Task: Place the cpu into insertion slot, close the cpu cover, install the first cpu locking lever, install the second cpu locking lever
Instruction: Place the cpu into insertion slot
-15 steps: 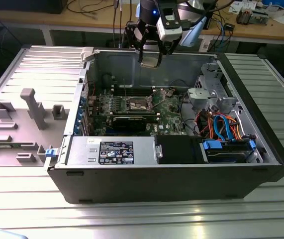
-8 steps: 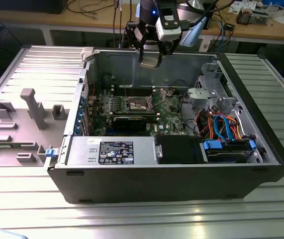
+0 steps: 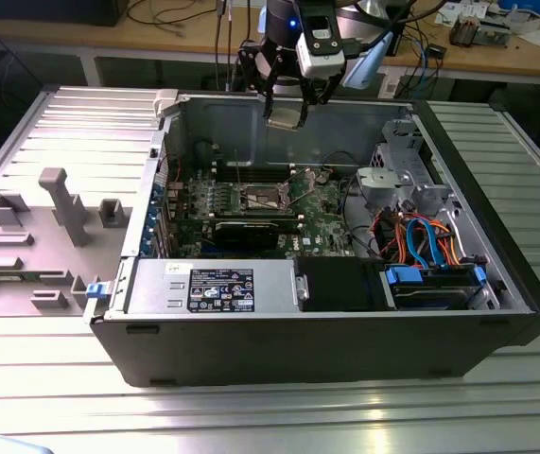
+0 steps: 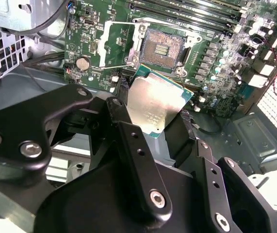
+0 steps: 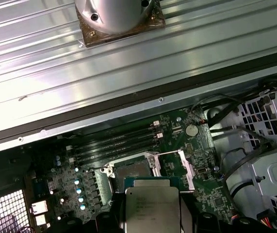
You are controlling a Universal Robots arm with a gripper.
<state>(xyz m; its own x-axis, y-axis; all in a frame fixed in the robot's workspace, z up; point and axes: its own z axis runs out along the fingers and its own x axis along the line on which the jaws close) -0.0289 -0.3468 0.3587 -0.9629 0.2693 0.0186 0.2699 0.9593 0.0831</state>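
The chip (image 4: 161, 99) is clamped between the two black fingers (image 4: 120, 112) of the gripper (image 4: 153, 116), gripped on opposite edges with its silvery top facing the wrist; it hangs in the air, well above the board and touching nothing else. Beyond the fingertips lies the socket (image 4: 163, 46), dark and gold-speckled with nothing in it; its cover (image 4: 110, 44) is flipped open to one side, off the opening. Past the socket run the long memory slots (image 4: 196, 17); around everything stands the open computer case (image 3: 345, 331), with the gripper high near its far wall in the exterior view.

The placing step seems barely under way; the chip looks short of the socket rather than squarely over it. Doing this well likely means centring the chip over the opening, matching its edges to the rim, keeping it level, and lowering it straight without sliding sideways, since the contacts look delicate; the fingers should let go only once it lies flat inside the rim.
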